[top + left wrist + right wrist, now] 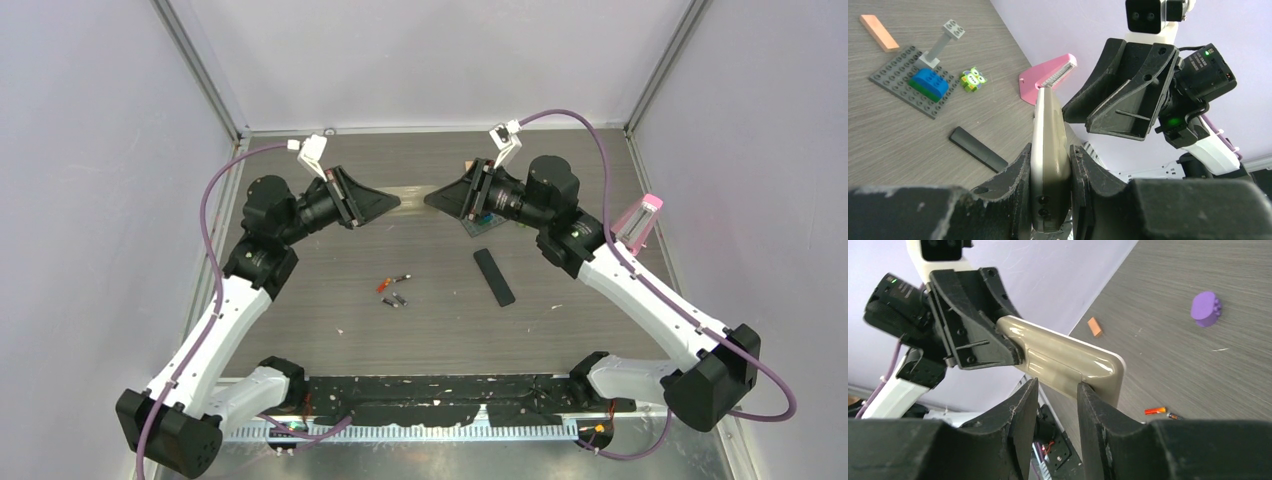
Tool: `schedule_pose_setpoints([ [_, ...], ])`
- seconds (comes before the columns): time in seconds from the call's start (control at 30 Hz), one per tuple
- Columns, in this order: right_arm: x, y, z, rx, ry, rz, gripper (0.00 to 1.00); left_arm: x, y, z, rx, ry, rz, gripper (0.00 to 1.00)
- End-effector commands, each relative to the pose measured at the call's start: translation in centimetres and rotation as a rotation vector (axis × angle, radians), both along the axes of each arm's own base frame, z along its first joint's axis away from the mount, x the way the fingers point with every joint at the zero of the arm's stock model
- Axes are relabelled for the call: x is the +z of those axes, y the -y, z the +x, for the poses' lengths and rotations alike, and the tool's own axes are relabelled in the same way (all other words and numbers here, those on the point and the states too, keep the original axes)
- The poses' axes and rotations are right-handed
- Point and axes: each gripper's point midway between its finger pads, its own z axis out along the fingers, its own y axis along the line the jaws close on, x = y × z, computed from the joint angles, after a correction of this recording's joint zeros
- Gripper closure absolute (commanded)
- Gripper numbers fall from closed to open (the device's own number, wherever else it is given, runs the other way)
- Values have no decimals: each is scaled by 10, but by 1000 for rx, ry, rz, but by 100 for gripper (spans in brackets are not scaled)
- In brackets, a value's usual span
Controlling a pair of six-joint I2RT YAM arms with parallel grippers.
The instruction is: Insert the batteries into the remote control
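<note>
Left arm (225, 310) and right arm (640, 290) reaching inward, left claw (1050, 148) clamping remote, right claw (1055, 386) part open at it

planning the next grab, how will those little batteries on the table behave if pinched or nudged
The batteries lie on their sides on the flat table, so a sideways nudge would probably roll them. They look tiny next to the black bar, so likely light and easily flicked away. Round, smooth-looking bodies may slip from a loose pinch.
</note>
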Motion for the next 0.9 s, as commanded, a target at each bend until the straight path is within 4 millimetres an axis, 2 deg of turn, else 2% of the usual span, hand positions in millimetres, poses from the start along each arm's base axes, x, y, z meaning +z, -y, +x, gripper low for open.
schedule_pose_setpoints([
  [0.0, 12, -11, -8, 74, 29, 75, 59, 40, 9, -24, -124, 134, -92, 100],
  [0.17, 21, -16, -19, 148, 29, 146, 59, 45, 10, -26, -143, 153, -94, 100],
  [0.33, 22, -14, -18, 128, 32, 140, 59, 40, 8, -21, -108, 146, -68, 100],
  [0.47, 15, -9, -11, 77, 24, 88, 58, 21, 6, -11, -64, 92, -30, 100],
  [0.6, -6, -3, -1, 6, -12, 7, 55, -18, 7, 4, -21, -42, -10, 100],
  [0.67, -26, 4, 6, -44, -45, -70, 47, -44, 10, 10, -14, -132, -22, 100],
  [0.7, -40, 6, 7, -58, -80, -111, 34, -55, 13, 12, -19, -166, -32, 100],
  [0.77, -65, 12, 13, -93, -120, -191, 18, -78, 18, 17, -31, -234, -48, 100],
  [0.87, -98, 14, 17, -106, -173, -261, 6, -111, 26, 23, -46, -305, -46, 100],
])
